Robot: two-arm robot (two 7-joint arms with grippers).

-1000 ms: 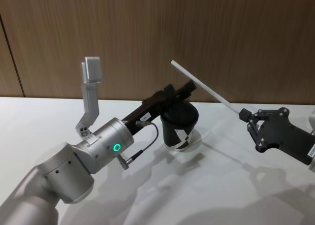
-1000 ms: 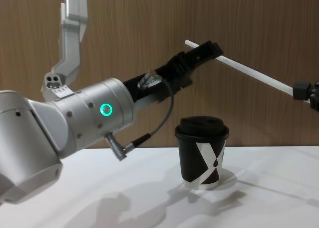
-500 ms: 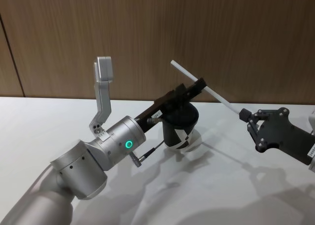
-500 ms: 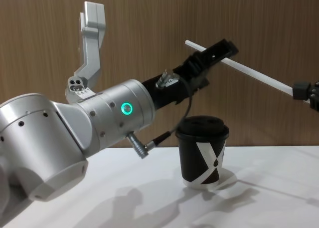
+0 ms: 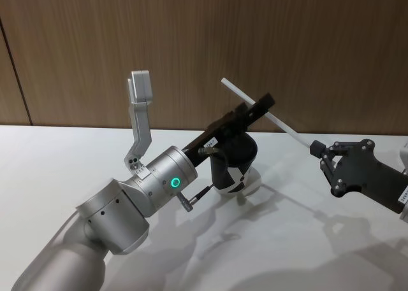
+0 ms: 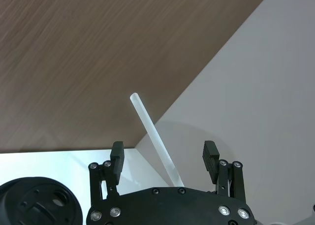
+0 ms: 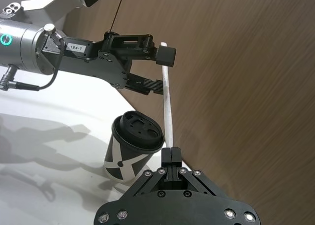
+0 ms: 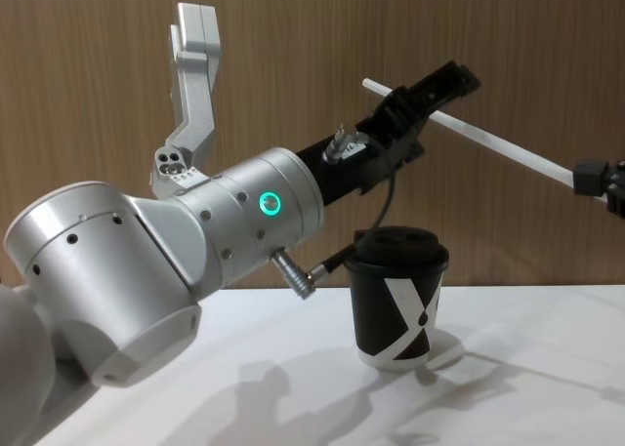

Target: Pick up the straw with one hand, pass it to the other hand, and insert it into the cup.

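Straw (image 5: pixel 290 128), white and straight, is held in the air at a slant, above the cup (image 8: pixel 395 314) and off to its right. Its lower end is pinched between the pressed-together fingers of the right gripper (image 5: pixel 316 148), over the right side of the table (image 5: pixel 57 157). Its upper part is bracketed by the left gripper (image 6: pixel 164 152), whose fingers (image 6: pixel 210 156) are spread wide; in the left wrist view the straw runs between them and touches neither. The cup, black paper with a white X-like mark and a white bottom rim, is stood upright on the white table below the left gripper. It is closed by a black domed lid (image 7: pixel 139 129), so its contents cannot be seen. A small white label (image 7: pixel 78 48) reading "184-7" is carried on the left gripper's black body, just ahead of a silver wrist lit by a green ring light (image 5: pixel 174 183). A wood-grain wall (image 5: pixel 306 42) is seen behind.
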